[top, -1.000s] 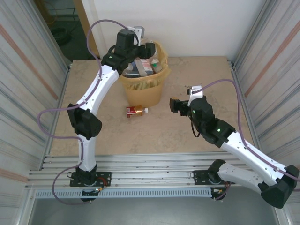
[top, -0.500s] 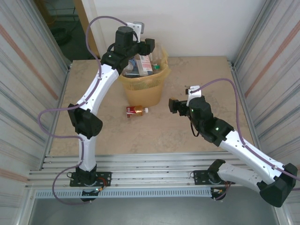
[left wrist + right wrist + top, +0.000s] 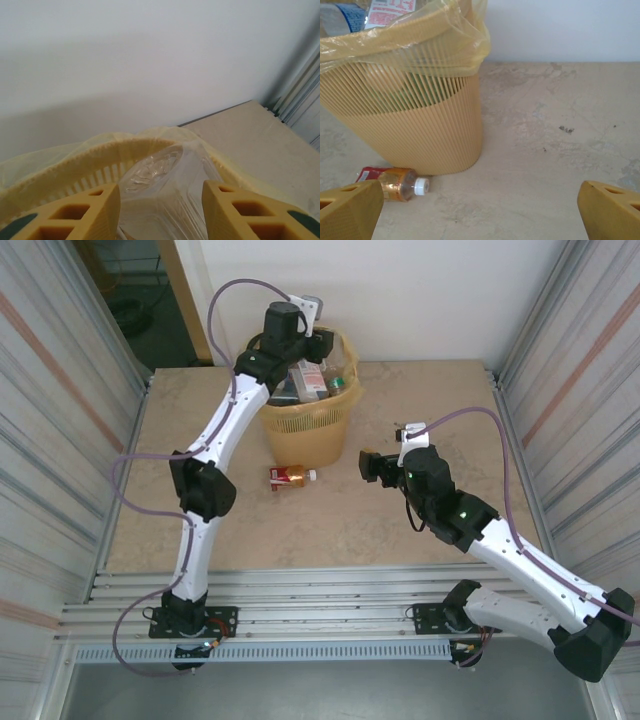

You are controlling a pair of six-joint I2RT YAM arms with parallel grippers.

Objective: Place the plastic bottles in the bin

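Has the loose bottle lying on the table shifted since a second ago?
No. The red-labelled bottle lies in the same spot just in front of the bin, its white cap pointing right as before.

The whole table (image 3: 330, 530) was seen from high above and behind the arm bases (image 3: 190, 620), looking down and forward to the back wall (image 3: 420, 300). The left wrist view was taken close over the bin (image 3: 60, 167) rim, facing that wall. The right wrist view was set well above the tabletop, facing the bin's side and a fallen bottle (image 3: 395, 184), both also caught from above.
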